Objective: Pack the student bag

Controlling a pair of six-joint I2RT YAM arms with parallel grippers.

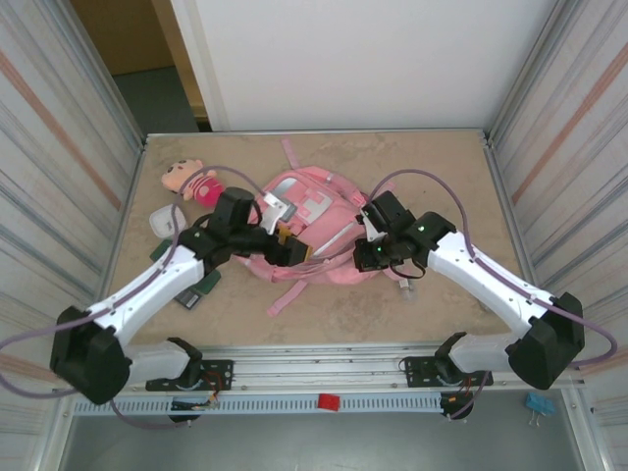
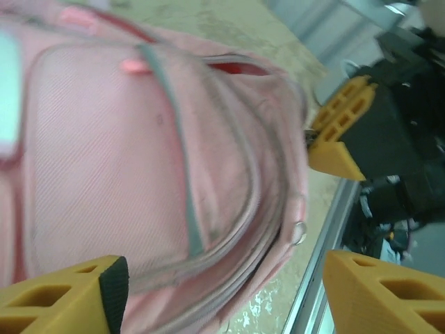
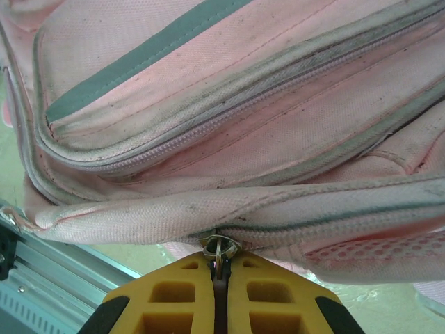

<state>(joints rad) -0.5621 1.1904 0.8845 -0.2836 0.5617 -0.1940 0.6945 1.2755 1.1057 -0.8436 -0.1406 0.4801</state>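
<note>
Student bag — front pocket zipped, right gripper pinching a zipper pull

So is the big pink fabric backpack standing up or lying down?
Lying down. The pink fabric backpack rests flat on the tan table, front pockets facing up, straps spread on the tabletop.

even, soft overhead light with faint shadows under the arms; the left wrist view is motion-blurred, the right wrist close-up sharp, with slight glare on the surface.
</note>
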